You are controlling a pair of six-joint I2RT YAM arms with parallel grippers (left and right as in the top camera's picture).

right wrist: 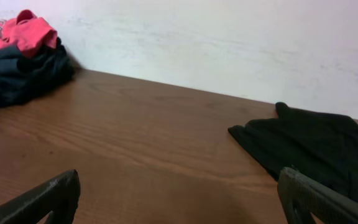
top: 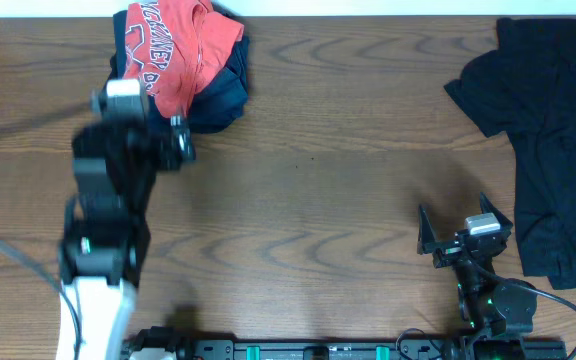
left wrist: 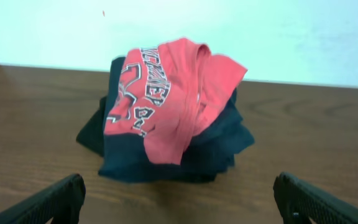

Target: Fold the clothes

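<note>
Far left of the brown wood-grain table (top: 318, 170): a crumpled coral-red cotton T-shirt with white block lettering (top: 173, 50) lies on top of a bunched dark navy fabric garment (top: 223, 95), and the two form one heap close to the far edge, by the pale wall (left wrist: 260, 31). The T-shirt is not folded; it drapes over the crown and near face of the heap with its lettering turned up and to the left. The navy garment shows under it on the right and near sides. The black and white left arm (top: 108, 220) reaches from the near edge toward this heap and appears blurred in the overhead view. The left gripper (left wrist: 179, 183) is on the near side of the heap, its two black fingers (left wrist: 55, 202) spread wide with nothing between them; in the left wrist view the heap lies beyond the fingertips, apart from them. The middle of the table shows only wood grain. Near right: the right gripper (top: 458, 222) sits low by the near edge, pointing toward the far side, its fingers likewise spread wide and empty, with table surface between them. Far right: a black soft fabric garment (top: 553, 150) lies loose and rumpled, unfolded, running from the far edge toward the near side and reaching the right border of the overhead view. It lies just right of the right gripper; whether they touch cannot be told.
</note>
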